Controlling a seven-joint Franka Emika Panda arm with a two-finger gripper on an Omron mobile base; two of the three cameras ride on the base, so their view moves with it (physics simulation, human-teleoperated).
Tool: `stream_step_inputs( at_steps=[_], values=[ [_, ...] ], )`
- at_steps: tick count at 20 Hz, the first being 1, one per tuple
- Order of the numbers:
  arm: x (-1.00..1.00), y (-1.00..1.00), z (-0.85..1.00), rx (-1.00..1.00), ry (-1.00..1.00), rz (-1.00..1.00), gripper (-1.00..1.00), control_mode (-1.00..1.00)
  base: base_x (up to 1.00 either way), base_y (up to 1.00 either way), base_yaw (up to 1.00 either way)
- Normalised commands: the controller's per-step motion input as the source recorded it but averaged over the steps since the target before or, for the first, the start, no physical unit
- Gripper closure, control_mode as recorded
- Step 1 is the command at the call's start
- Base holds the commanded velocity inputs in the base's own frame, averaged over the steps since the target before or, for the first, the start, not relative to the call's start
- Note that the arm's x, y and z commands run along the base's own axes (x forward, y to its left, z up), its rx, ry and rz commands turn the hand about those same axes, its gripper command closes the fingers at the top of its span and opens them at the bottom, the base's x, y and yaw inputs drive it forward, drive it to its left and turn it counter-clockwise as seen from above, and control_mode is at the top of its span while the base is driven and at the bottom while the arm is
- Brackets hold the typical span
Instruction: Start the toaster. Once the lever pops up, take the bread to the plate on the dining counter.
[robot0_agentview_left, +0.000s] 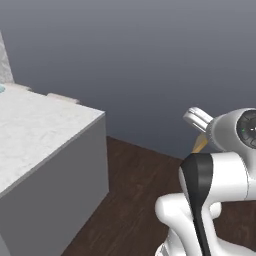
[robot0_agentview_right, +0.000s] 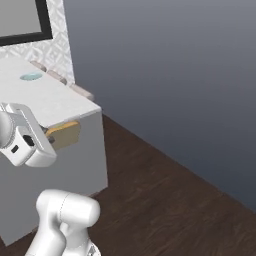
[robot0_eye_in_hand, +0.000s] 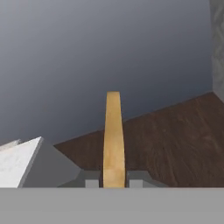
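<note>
Bread (robot0_eye_in_hand: 113, 140) edge-on btwn fingertips (robot0_eye_in_hand: 92, 180), gripper (robot0_eye_in_hand: 113, 181) clamped on it, held in air over dark wood floor (robot0_eye_in_hand: 175, 140). Dining counter (robot0_agentview_right: 55, 102) just beside; plate (robot0_agentview_right: 31, 76) on its far end.

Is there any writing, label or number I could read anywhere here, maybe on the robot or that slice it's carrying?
None can be read. The bread in the hand is plain, the dining counter bears only marble veins, and the small marks on the arm's dark joint cap are too blurred to read.
</note>
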Motion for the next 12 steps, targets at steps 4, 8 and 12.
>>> stream_step_inputs(
  at_steps=[4, 8, 12],
  values=[
    [0.0, 0.0, 0.0, 0.0, 0.0, 0.0, 1.0, 1.0, 1.0, -0.16, -0.01],
    [0.0, 0.0, 0.0, 0.0, 0.0, 0.0, 1.0, 1.0, 1.0, -0.25, 0.06],
    [0.0, 0.0, 0.0, 0.0, 0.0, 0.0, 1.0, 1.0, 1.0, -0.48, 0.16]
  ],
)
